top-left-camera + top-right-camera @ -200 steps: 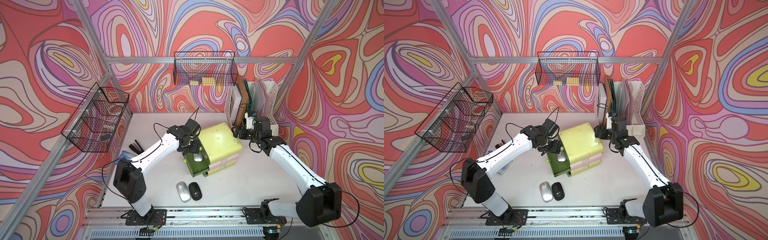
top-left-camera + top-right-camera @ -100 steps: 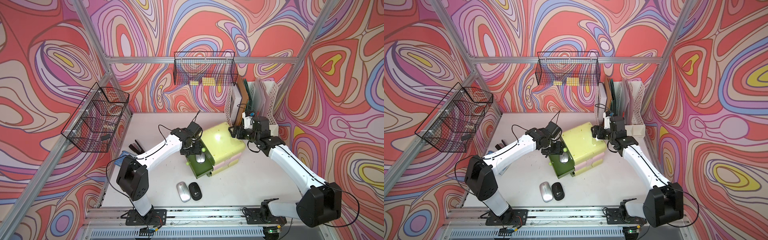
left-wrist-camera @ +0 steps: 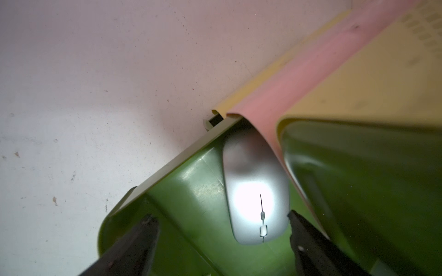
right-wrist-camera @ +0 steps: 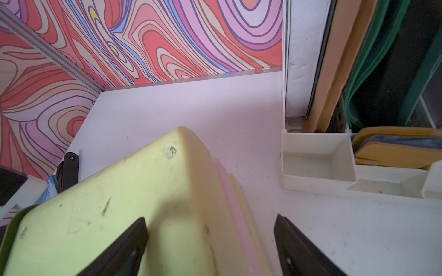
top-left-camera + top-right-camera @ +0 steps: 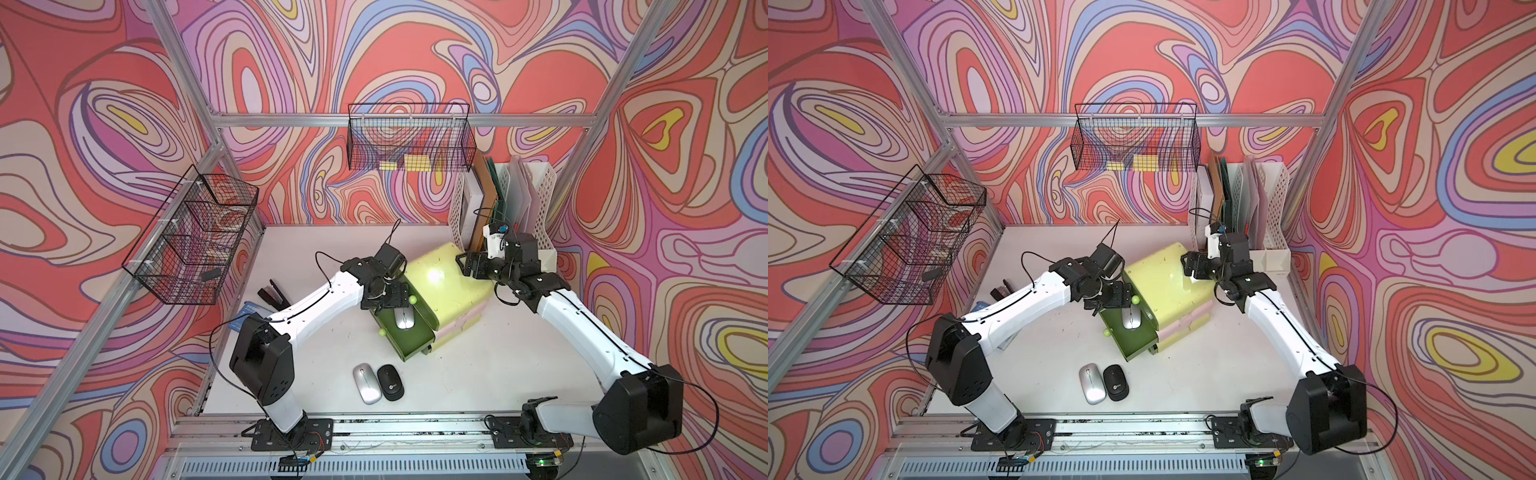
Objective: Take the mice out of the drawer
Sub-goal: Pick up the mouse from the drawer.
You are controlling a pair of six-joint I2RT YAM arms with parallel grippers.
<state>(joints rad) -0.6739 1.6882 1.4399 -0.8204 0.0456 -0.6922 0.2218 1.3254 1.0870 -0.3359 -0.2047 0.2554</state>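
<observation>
Left tool [image 3: 218, 221] spread wide, empty, low over open green drawer [image 5: 409, 345] mid-frame in a top view. Silver mouse [image 3: 253, 196] inside, near end between fingers [image 3: 134, 239], lengthwise along reach. Right tool [image 4: 210, 222] agape, farther, over yellow cabinet [image 4: 119, 203].

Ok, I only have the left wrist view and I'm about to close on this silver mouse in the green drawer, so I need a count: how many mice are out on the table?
Observer: Two. A loose silver mouse and a black mouse lie side by side near the table's front edge.
Operator: Any others showing in the drawer?
Observer: In both top views, only your silver mouse shows in the pulled-out part of the green drawer. The drawer unit hides the rest.
Operator: Where's the right arm?
Observer: The right gripper is open at the yellow drawer unit, one finger over its top and the other beyond its side.
</observation>
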